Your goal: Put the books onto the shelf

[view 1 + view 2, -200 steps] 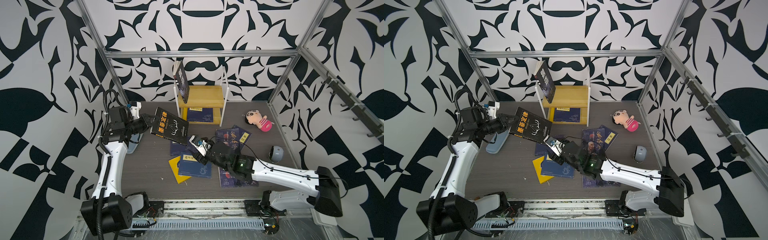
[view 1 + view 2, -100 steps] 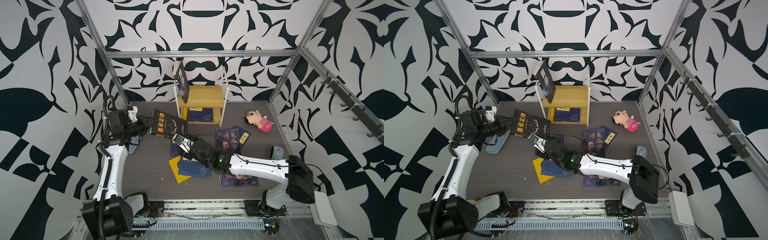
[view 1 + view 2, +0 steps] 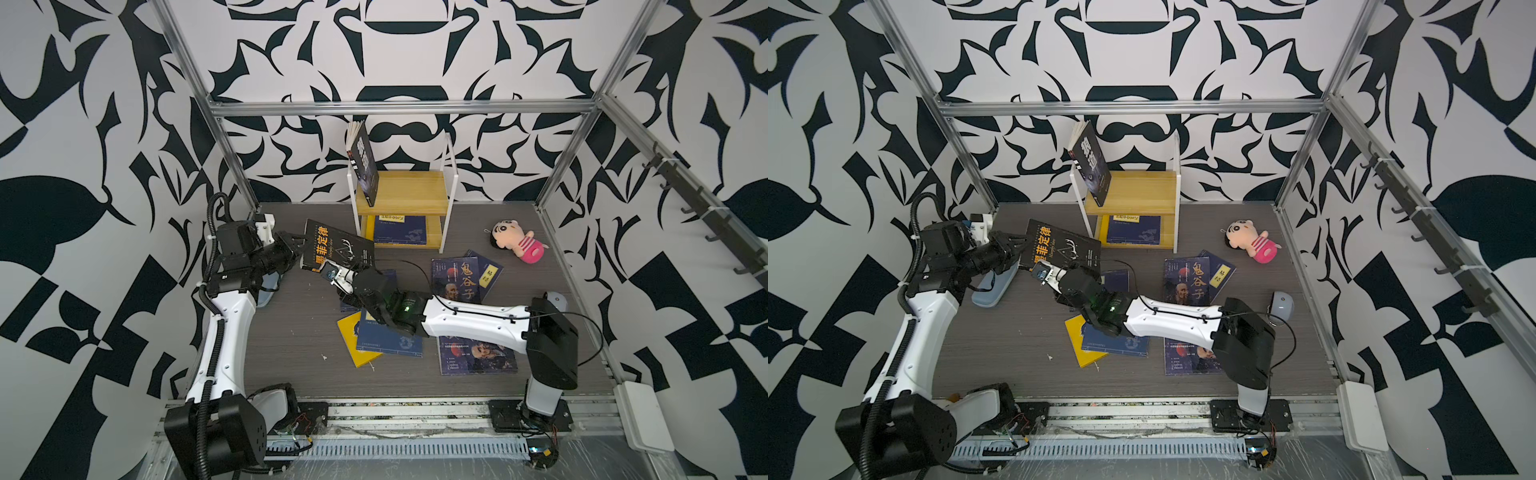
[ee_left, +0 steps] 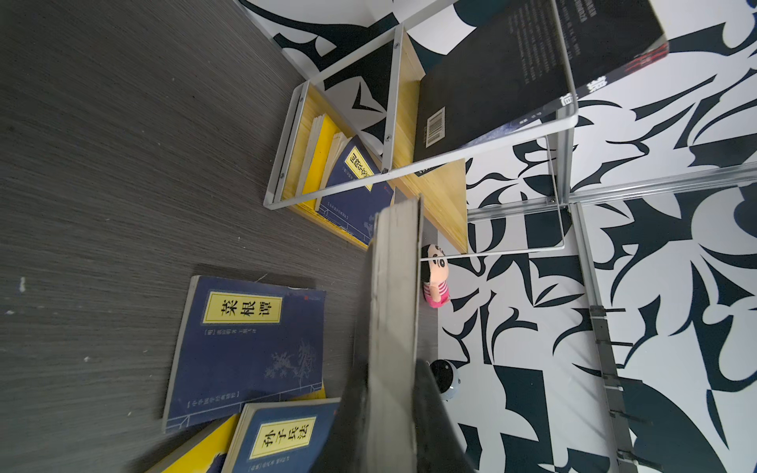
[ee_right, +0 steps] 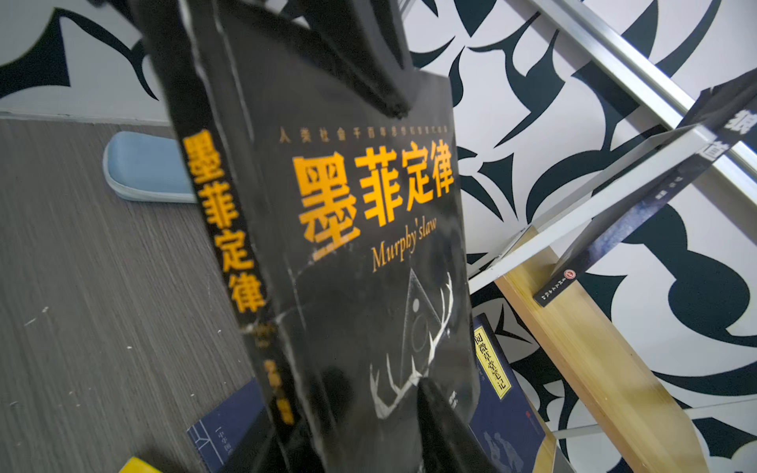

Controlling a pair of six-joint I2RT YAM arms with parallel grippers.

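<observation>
- Left tool (image 3: 300, 246): the jaws are closed on 1 short edge of the black antler book (image 3: 343, 249). The book is held tilted above the surface (image 3: 291, 353). In the left wrist view its page edge runs out from between the fingers.
- Right tool (image 3: 331, 270): it reaches across the middle. Its jaws are partly open and sit on either side of the same book's near long edge. In the right wrist view 1 finger (image 5: 444, 426) lies in front of the cover. Whether the jaws press the book cannot be told.
- Shelf (image 3: 405, 191): it stands against the back wall, just beyond the held book's far corner.
- Top board: 1 dark upright book (image 3: 366, 166) leans against the left frame.
- Lower board: 1 navy book (image 3: 399, 228) on top of a yellow book.
- Surface under the right arm: a front navy book (image 3: 388, 340) lies over a yellow book (image 3: 348, 336).
- Surface right of the tools: a portrait book (image 3: 455, 276) overlaps a labelled navy book (image 3: 488, 272).
- Near edge: a second portrait book (image 3: 478, 361) lies partly under the right arm.
- Other items: a plush doll (image 3: 515, 245) lies right of the shelf. A light blue case (image 3: 994, 289) lies below the left tool.
</observation>
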